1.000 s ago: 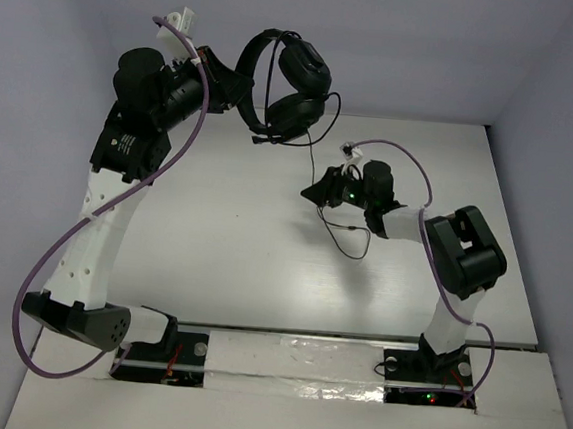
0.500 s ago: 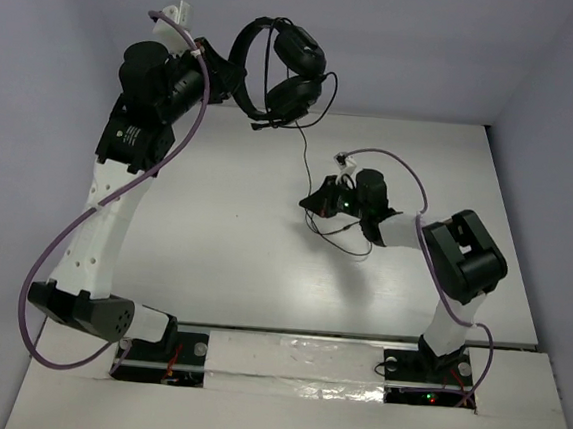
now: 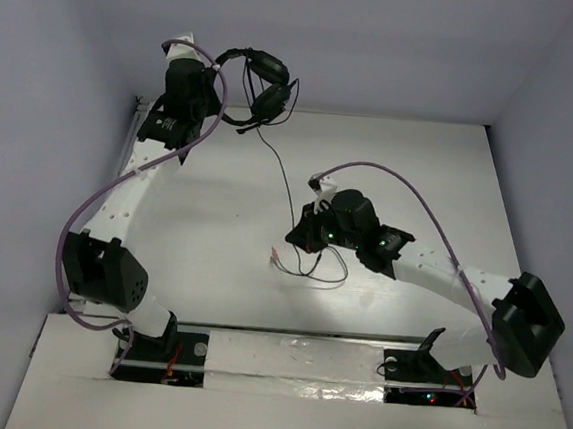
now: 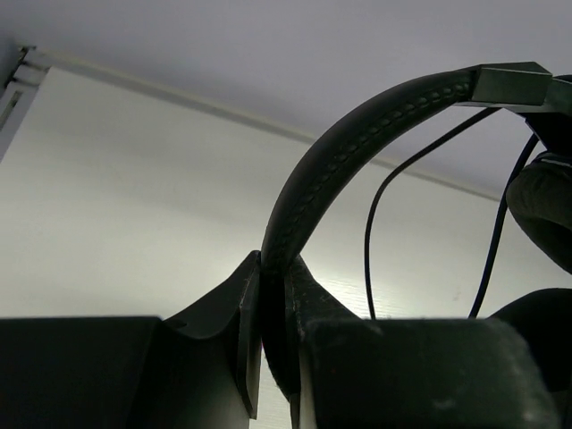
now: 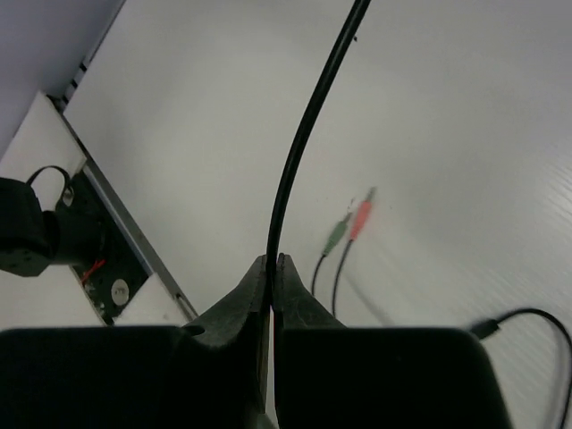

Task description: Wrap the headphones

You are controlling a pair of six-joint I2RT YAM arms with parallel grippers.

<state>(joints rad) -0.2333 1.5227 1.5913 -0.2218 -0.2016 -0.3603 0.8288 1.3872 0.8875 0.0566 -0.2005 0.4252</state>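
Note:
The black headphones hang above the table's far left, with my left gripper shut on their headband. In the left wrist view the stitched band is clamped between the fingers of that gripper, and an earcup shows at the right edge. The thin black cable runs down from the headphones to my right gripper at mid-table, which is shut on it. In the right wrist view the cable rises from the pinched tips of the right gripper. The green and red plugs hang above the table just beyond.
A slack loop of cable hangs above the white table beside the right gripper. Purple robot cables arch over both arms. Grey walls close in the back and sides. A metal rail lines the left edge, and the arm bases sit at the near edge.
My right gripper has shut on the cable and moved towards the near left as its arm stretched out. The left arm has carried the headphones to the left and lower down.

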